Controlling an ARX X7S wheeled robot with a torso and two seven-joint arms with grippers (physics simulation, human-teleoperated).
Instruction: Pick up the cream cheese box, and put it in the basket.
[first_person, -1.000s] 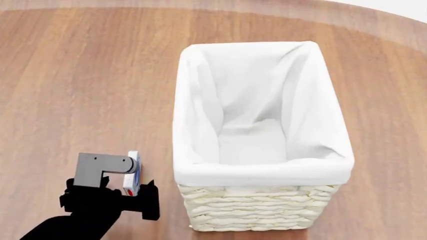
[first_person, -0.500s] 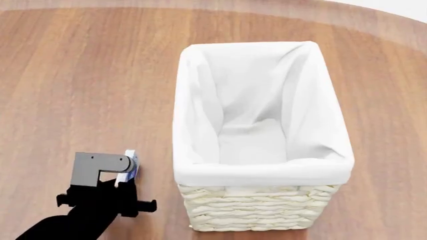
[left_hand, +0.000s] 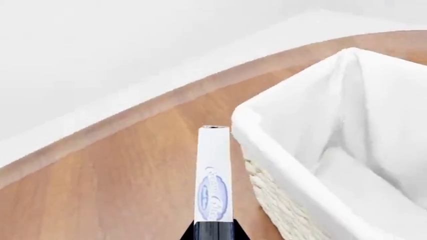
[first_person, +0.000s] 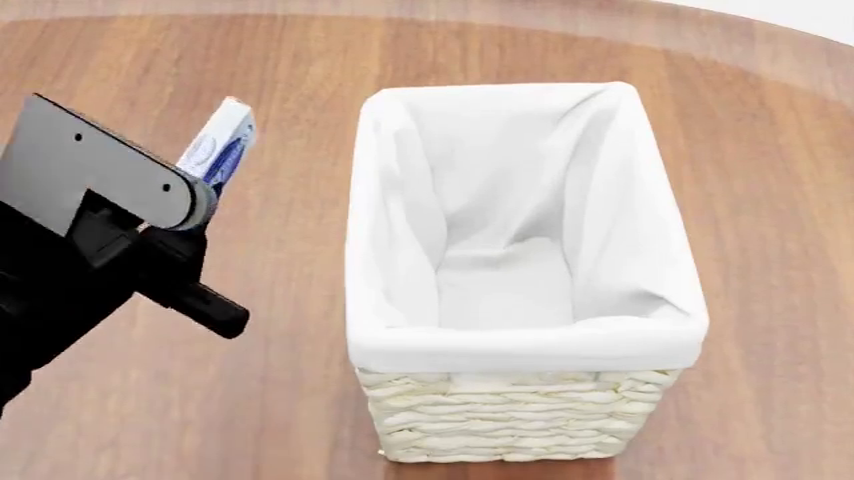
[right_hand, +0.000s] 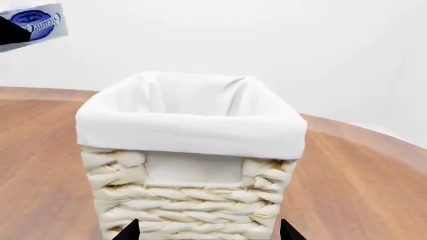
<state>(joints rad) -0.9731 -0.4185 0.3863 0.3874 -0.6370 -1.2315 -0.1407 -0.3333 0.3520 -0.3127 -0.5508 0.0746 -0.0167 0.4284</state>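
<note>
At the left of the head view, the left gripper (first_person: 200, 195), grey and black, is clenched on the small thin white cream cheese box with a blue oval mark (first_person: 220, 145), held up off the round brown wooden table (first_person: 174, 90). The box sticks out past the claw's tip, edge-on in the left wrist view (left_hand: 214, 175). To the claw's right, apart from it, stands the tall rectangular cream woven wicker basket with its white cloth lining folded over the rim (first_person: 527, 350). In the right wrist view, two dark fingertips (right_hand: 130, 231) of the right gripper (right_hand: 208, 231) stand spread apart, released, just before the basket's woven wall (right_hand: 193, 205).
</note>
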